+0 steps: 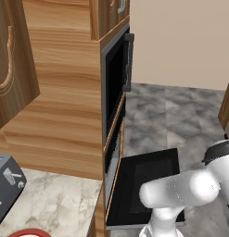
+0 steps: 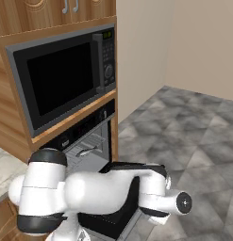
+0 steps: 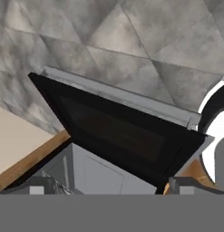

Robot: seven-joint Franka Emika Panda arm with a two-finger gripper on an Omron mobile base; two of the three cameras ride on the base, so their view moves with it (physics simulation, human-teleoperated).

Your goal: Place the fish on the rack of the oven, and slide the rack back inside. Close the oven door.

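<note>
In the left base view, the oven door [image 1: 146,183] is lying dropped open, a flat black panel with a darker window at its middle, jutting out level from the foot of the wooden cabinet column [image 1: 65,106]. Above the door, a taller black unit with a vertical bar handle [image 1: 129,62] is sitting shut in the same column. The white arm [image 1: 190,187] is crossing over the door's near right corner. Left of the door, a pale stone counter [image 1: 55,203] is carrying a grey toaster [image 1: 7,183] and the red rim of a plate [image 1: 28,233]. No writing is showing that can be read.

In the right base view, the oven [image 2: 92,150] is standing open just below a black microwave [image 2: 61,80], whose keypad and small green display are too blurred to read. Inside the cavity, the rack [image 2: 87,149] is showing as thin grey wires against a grey wall. The door is reaching out beneath the arm, which is covering most of it.

In the hand view, the camera is looking down on the door: black glass, a silver-grey bar handle [image 3: 118,95] along its far edge, grey marbled floor [image 3: 131,41] beyond. The grey cavity is opening below the door. The gripper [image 3: 109,186] is showing only two dark fingertips [image 3: 41,186] at the bottom edge, well apart, with nothing between them.
</note>
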